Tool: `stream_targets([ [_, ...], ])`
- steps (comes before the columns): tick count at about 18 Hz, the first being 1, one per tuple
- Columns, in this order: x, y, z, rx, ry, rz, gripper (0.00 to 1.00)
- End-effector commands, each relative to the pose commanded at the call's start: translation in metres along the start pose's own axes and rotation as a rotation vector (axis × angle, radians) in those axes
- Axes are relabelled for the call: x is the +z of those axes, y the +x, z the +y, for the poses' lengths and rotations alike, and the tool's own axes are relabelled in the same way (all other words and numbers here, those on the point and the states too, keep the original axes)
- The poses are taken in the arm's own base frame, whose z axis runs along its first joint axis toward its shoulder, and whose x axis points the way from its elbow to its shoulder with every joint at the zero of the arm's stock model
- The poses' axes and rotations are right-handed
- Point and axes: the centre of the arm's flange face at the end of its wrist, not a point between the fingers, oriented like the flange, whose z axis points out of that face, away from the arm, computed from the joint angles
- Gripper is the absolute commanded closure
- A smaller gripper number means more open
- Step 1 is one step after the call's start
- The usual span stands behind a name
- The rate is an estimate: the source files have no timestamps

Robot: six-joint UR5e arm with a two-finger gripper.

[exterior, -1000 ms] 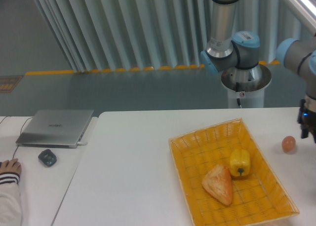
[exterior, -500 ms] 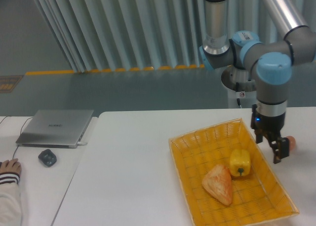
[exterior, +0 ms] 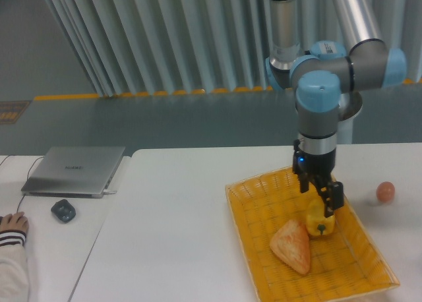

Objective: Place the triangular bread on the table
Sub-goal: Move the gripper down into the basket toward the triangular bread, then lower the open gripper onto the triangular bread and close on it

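Note:
The triangular bread point(exterior: 292, 246) lies in the yellow woven basket point(exterior: 264, 203), which stands on the white table point(exterior: 171, 210). It is golden-orange with a browned crust. My gripper point(exterior: 323, 200) hangs over the basket, above and to the right of the bread, in front of the yellow pepper point(exterior: 318, 224). It holds nothing. Its fingers are apart, and it is fully open.
A small brown egg point(exterior: 385, 192) sits on the table right of the basket. A closed laptop point(exterior: 76, 171) and a dark mouse point(exterior: 63, 211) lie on the left table, where a person's hand point(exterior: 12, 224) rests at the edge.
The arm has swung left from the table's right edge, past the egg, to over the basket. The bread, pepper and egg have not moved.

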Motion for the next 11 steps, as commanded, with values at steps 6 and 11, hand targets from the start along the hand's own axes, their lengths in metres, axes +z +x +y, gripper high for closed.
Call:
stream_targets([
  [6,0.021,-0.005,-0.006,-0.025,-0.012,-0.008,0.0],
  [11,0.054,-0.007,-0.014,-0.025,-0.068,-0.047,0.0],
])
